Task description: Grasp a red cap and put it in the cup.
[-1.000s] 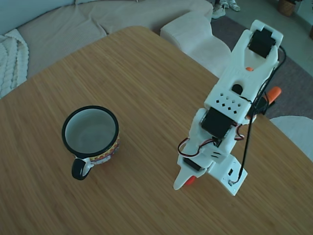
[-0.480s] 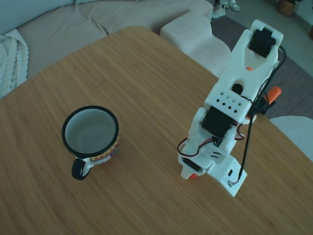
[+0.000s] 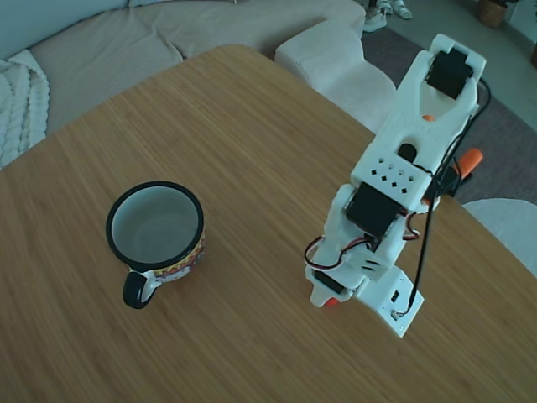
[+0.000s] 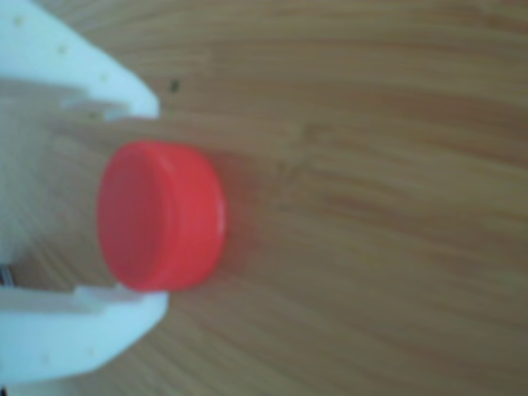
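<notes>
The red cap [image 4: 161, 216] lies on the wooden table between my gripper's two white fingers [image 4: 99, 82]. The lower finger touches its edge and the upper finger sits close against it. In the fixed view my gripper [image 3: 325, 298] points down at the table right of centre, and only a sliver of the red cap [image 3: 332, 301] shows under its tip. The cup [image 3: 155, 225], a white mug with a black rim and handle and a patterned band at its base, stands upright and empty to the left, well apart from the gripper.
The round wooden table [image 3: 235, 134] has its edge close behind the arm's base on the right. A beige sofa [image 3: 126, 42] and a pale footstool [image 3: 336, 63] stand beyond the far edge. Bare wood lies between the cup and the gripper.
One second ago a white finger stuck out to the lower left of the cap. It has since swung in against the cap, and the arm has stayed put.
</notes>
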{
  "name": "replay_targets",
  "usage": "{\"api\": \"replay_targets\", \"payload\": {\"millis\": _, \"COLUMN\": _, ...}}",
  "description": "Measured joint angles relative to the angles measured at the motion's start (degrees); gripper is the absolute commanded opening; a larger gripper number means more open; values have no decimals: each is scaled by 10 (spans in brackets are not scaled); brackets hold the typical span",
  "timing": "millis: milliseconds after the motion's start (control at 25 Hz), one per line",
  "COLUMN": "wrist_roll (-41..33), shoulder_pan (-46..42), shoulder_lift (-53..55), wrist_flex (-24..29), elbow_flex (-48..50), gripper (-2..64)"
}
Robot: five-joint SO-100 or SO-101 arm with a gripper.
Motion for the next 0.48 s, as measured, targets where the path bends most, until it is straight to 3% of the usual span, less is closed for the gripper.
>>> {"api": "replay_targets", "payload": {"millis": 480, "wrist_roll": 0, "shoulder_pan": 0, "shoulder_lift": 0, "wrist_flex": -4, "elbow_flex": 0, "gripper": 206}}
